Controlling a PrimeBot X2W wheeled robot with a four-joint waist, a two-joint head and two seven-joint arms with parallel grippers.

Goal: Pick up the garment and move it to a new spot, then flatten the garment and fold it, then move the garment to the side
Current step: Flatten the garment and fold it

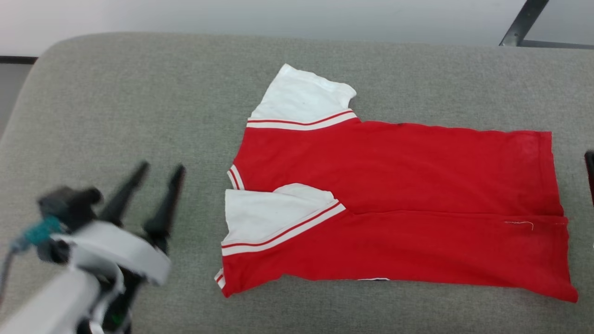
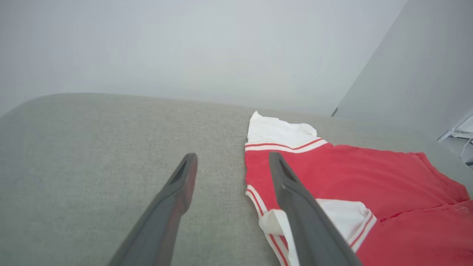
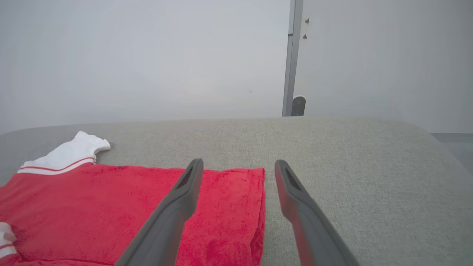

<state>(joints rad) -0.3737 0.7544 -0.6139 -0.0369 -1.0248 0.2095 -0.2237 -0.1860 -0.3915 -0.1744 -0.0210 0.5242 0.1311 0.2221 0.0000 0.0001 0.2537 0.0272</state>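
At the lower left of the head view the left gripper (image 1: 161, 168) hangs blurred over the grey cushion (image 1: 116, 93). Its two fingers are spread a fair way apart with nothing between them. In the left wrist view the left gripper (image 2: 232, 157) points at the collar end of the garment (image 2: 369, 177), with one finger over bare cushion and the other over cloth.

The garment (image 1: 394, 176) lies sideways across the middle and right of the frame. Its near long edge is folded in, with the near sleeve (image 1: 264, 213) tucked on top. The far sleeve (image 1: 301, 97) pokes out toward the top.

My worry is the collar end: a pinch there could catch only the upper layer and peel the fold open. The rough cushion may also drag the thin jersey into bunches.

Further right, the hem (image 1: 547, 176) is uneven at its lower corner. In the right wrist view the right gripper (image 3: 239, 162) is wide open and empty, straddling the hem edge. A lopsided grab there, I'd guess, would skew the next fold.
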